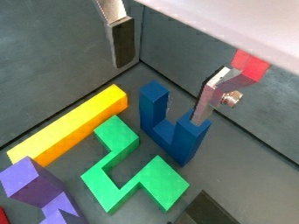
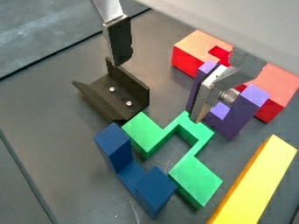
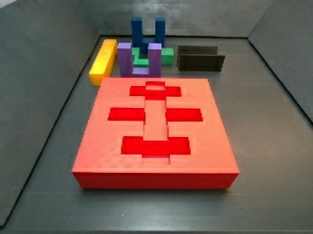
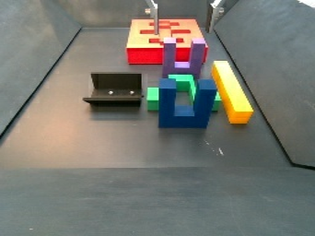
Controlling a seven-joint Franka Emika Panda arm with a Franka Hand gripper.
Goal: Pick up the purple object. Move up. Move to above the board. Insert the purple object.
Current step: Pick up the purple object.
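The purple object (image 4: 182, 57) stands prongs up between the board (image 4: 167, 37) and the green block (image 4: 180, 92). It also shows in both wrist views (image 2: 236, 115) (image 1: 28, 180), partly hidden behind one finger (image 2: 208, 91) in the second. The board (image 3: 156, 128) is a big red slab with cross-shaped cut-outs. My gripper (image 2: 158, 92) (image 1: 160, 92) is open and empty, hanging high over the cluster of pieces. Its jaws stand wide apart with nothing between them. Only its fingertips (image 4: 153, 8) show at the upper edge of a side view.
A dark blue two-pronged piece (image 4: 185, 101) stands next to the green block (image 1: 128, 168). A yellow bar (image 4: 231, 90) lies beside them. The fixture (image 4: 114, 90) stands on the floor near the green block (image 2: 176, 149). Grey walls enclose the floor.
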